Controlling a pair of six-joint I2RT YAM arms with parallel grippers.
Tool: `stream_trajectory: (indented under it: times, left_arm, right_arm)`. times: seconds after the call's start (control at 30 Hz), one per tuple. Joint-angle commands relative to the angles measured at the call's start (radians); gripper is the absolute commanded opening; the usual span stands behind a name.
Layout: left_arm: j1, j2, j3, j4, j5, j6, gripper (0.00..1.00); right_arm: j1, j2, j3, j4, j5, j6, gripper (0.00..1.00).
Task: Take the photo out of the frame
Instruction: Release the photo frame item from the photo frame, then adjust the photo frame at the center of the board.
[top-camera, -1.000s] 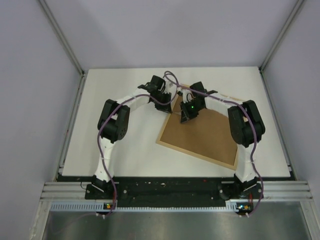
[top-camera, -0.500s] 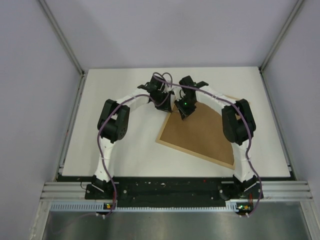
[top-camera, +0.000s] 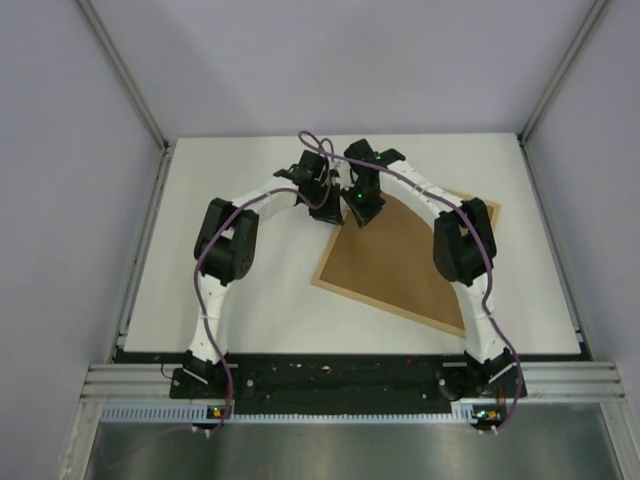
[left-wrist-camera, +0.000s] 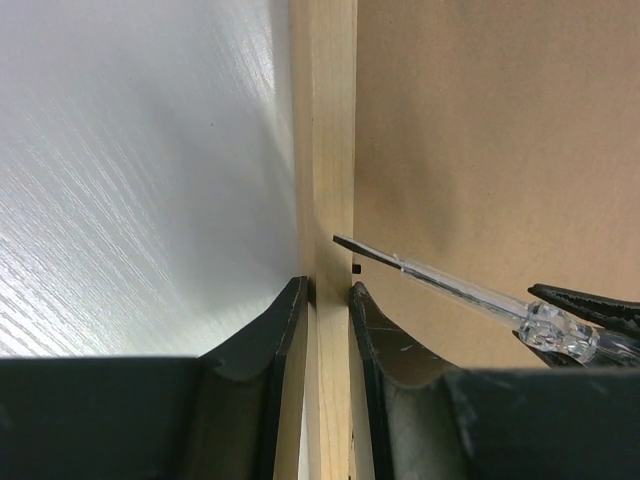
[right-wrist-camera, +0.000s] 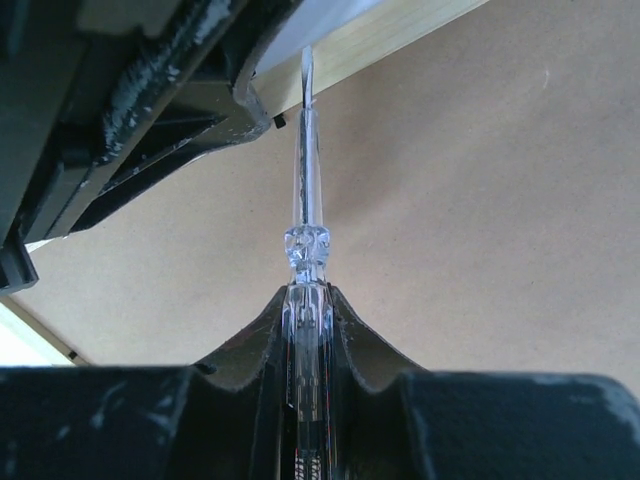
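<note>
My left gripper (left-wrist-camera: 328, 300) is drawn in narrow and pinches the light-wood rail of the frame (left-wrist-camera: 325, 150). One finger (left-wrist-camera: 265, 335) is on the table side and the other on the back-board side, both pressed against the wood. My right gripper (right-wrist-camera: 305, 298) is closed tight on a clear-handled screwdriver (right-wrist-camera: 303, 190). The handle sits between the fingers, and the shaft runs straight out toward the top of the right wrist picture. The flat blade tip reaches the seam where the rail meets the brown fibreboard back (right-wrist-camera: 480, 200), just beside the inner finger of the left gripper. A small black tab (left-wrist-camera: 358, 268) sits at that seam, right next to the tip. I cannot tell whether the blade is touching the wood or only hovering over it. From the top camera, the frame lies flat with its back side up on the white table (top-camera: 250, 290). It sits right of centre and is turned askew, so one corner points toward the upper middle of the picture. Both grippers meet partway along the frame's left rail, close together. The left arm curves in from the lower left, and the right arm reaches from the lower right over the board.
</note>
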Motion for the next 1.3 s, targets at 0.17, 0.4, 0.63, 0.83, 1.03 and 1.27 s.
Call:
stream_trajectory:
  times: [0.17,0.4,0.63,0.83,1.03,1.27]
  left_arm:
    - [-0.072,-0.013,0.026,-0.046,0.048,0.071,0.3]
    - [-0.071,-0.021,0.06,-0.027,0.065,0.059,0.35]
    - [-0.08,-0.024,0.129,-0.073,-0.016,0.068,0.46]
    - [-0.137,-0.019,0.151,-0.118,-0.233,0.131,0.54]
    - [-0.192,-0.002,0.16,-0.161,-0.325,0.16,0.57]
    - [-0.204,0.004,0.166,-0.175,-0.342,0.162,0.58]
  right_arm:
    - [-0.011,-0.286,-0.331,0.195,-0.038,-0.053,0.0]
    - [-0.108,-0.494,-0.576,0.267,-0.114,-0.076,0.0]
    - [-0.179,-0.633,-0.765,0.336,-0.205,-0.096,0.0]
    - [-0.261,-0.652,-0.931,0.427,-0.213,-0.09,0.0]
    - [-0.321,-0.658,-0.963,0.448,-0.23,-0.08,0.0]
    - [-0.326,-0.627,-0.969,0.45,-0.222,-0.082,0.0]
